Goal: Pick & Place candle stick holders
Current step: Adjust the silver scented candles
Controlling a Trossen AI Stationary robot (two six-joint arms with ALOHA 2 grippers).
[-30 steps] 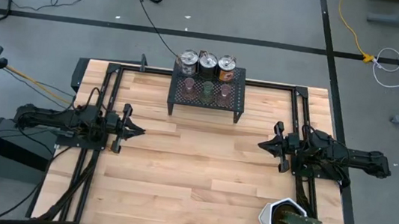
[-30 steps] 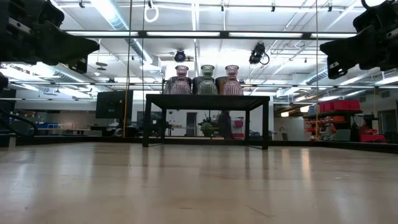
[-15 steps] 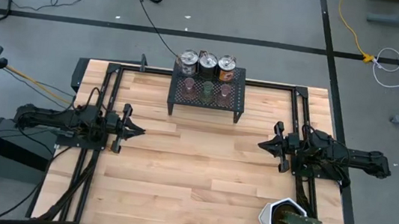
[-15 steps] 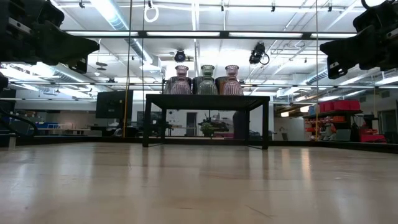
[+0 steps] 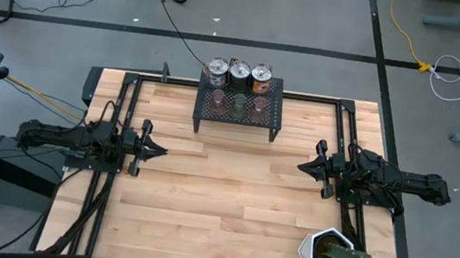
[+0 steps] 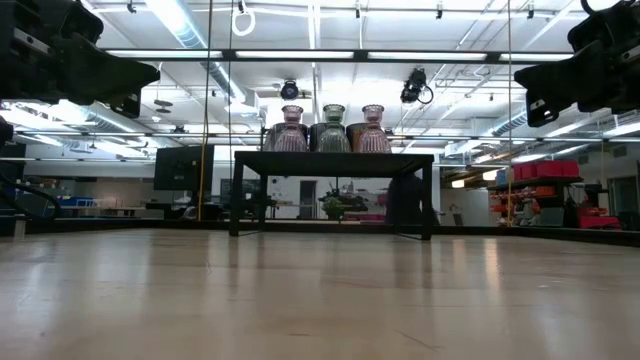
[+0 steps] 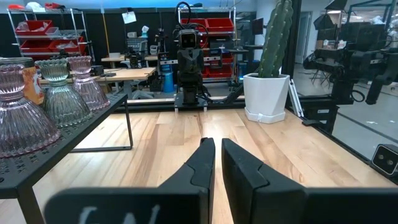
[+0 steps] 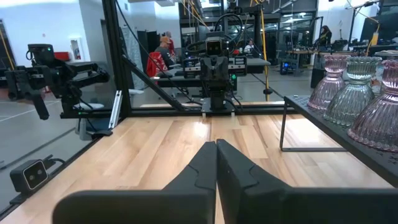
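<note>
Tinted glass makes up the candle stick holders: three glass cups (image 5: 238, 104), two pink flanking one olive-green, stand in a row on the black mesh rack (image 5: 214, 118), while three metal drink cans (image 5: 239, 72) stand in a row at its far edge, just behind them. All six are untouched, so the task looks to be at its very start, with no pick begun.

The left gripper (image 5: 158, 149) has its fingers (image 7: 202, 163) drawn nearly together and holds nothing; the rack lies ahead of it and off to its side, well apart. The right gripper (image 5: 303, 166), jaws pressed shut and empty, faces it across the bare wooden table (image 5: 221, 206), the rack likewise ahead and to its side.

Either pincer would first need to open, then swing toward the rack to close around one cup without knocking its neighbours.
</note>
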